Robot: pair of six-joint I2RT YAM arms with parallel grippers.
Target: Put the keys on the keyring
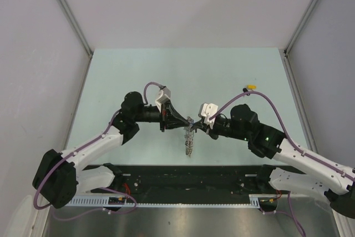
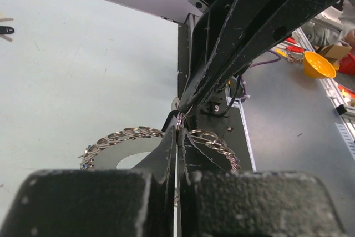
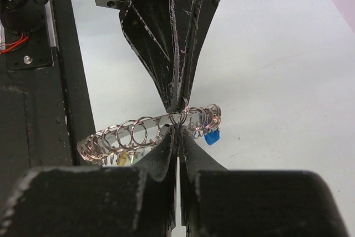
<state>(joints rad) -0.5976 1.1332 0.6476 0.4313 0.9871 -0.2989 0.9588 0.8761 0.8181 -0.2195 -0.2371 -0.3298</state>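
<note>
Keyring [image 2: 127,133] partly hidden behind left claw [image 2: 178,129]; black key [image 2: 5,30] cut off.

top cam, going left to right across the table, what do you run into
left gripper → keyring, hanging between the two fingertips → right gripper → yellow-tagged key, beside a black-tagged key further back on the table

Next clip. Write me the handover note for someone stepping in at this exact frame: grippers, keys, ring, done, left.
Left gripper: shut on the keyring.
Right gripper: shut on the same ring, tip to tip with the left.
Keyring: hangs from both grips over the middle of the table.
Keys: yellow-tagged key and what looks like the black-tagged key lie loose at the table's far right.
Done: ring gripped.
Left: fetch each key and thread it on.
</note>
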